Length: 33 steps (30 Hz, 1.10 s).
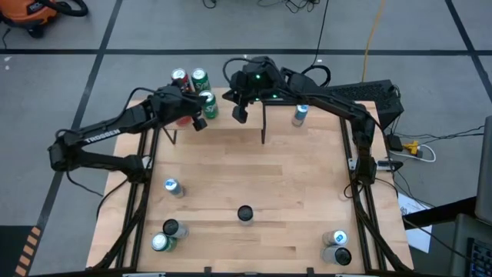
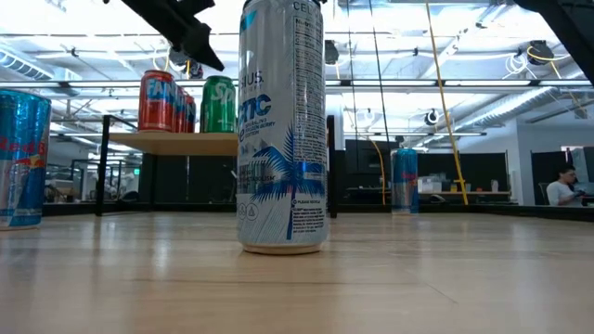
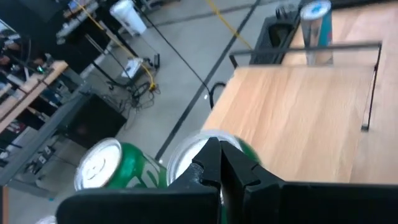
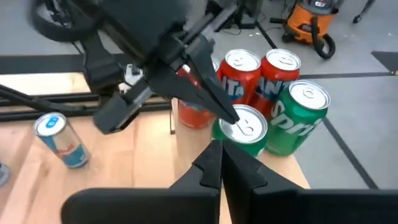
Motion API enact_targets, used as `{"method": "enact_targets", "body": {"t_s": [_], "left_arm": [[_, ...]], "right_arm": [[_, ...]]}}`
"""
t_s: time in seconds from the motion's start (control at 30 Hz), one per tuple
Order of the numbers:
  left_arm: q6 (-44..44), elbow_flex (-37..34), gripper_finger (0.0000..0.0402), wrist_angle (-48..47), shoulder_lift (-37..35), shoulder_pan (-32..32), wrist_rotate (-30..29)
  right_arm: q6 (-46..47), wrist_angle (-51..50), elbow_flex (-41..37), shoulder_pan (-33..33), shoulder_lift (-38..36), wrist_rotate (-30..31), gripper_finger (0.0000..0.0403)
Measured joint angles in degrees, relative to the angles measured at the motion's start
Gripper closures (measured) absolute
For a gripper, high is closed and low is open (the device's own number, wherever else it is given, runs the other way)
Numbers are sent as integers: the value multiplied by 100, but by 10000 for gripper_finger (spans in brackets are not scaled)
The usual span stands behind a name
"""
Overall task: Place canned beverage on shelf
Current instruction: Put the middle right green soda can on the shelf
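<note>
Wooden tabletop [image 1: 254, 173] carries scattered cans; the shelf [image 1: 231, 115] stands at the far edge, a small light-wood board on black uprights.

Left side of table: a blue-and-silver can [image 1: 171, 187] stands mid-left, and two more cans [image 1: 164, 235] sit together at the near left corner.

Left arm reaches in from the left toward the far left end of the shelf. Left gripper [image 1: 200, 121] has its fingers pressed together, holding nothing; its tips hang just above a green can [image 1: 207, 105]. In the right wrist view the tips meet the silver top of that green can [image 4: 241, 129]; contact or a small gap, cannot tell.

Shelf, left end: cluster of cans on the board, with red cans [image 4: 260, 70] behind, a second green can [image 4: 300, 117] beside the first. Low view shows red [image 2: 158, 100] and green [image 2: 219, 104] cans upright on the board [image 2: 172, 142].

Centre: a dark-topped can [image 1: 245, 214] stands near the near edge; in the low view it is the tall white can [image 2: 282, 125] filling the foreground.

Right arm comes in from the far right. Right gripper [image 1: 239, 112] hangs over the shelf just right of the can cluster, fingers together, empty.

Right of shelf: a blue can [image 1: 300, 115] stands at the far edge. Two cans [image 1: 337, 248] stand at the near right corner.

A person [image 2: 562, 188] sits in the room behind, far right.
</note>
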Motion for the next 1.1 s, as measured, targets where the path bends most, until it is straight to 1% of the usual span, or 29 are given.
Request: {"method": "enact_targets", "body": {"t_s": [0.1, 0.33, 0.43, 0.53, 0.7, 0.9, 1.1], "left_arm": [[4, 28, 402, -91, 120, 120, 14], [7, 48, 401, -174, 210, 310, 18], [74, 60, 401, -256, 202, 338, 20], [263, 171, 401, -534, 195, 400, 20], [604, 298, 401, -741, 201, 477, 17], [1001, 324, 401, -788, 204, 664, 20], [1115, 332, 401, -843, 202, 811, 31]], "right_arm": [[-37, 166, -103, 19, -119, 42, 403], [-29, 158, -301, -27, -405, 59, 403], [-15, 167, -526, -61, -570, 70, 403], [41, 202, -818, -108, -777, 143, 403], [98, 655, -1692, -119, -1280, 373, 403], [229, 1668, -3165, -202, -2199, 371, 403], [369, 2091, -4256, -315, -3005, 670, 403]]}}
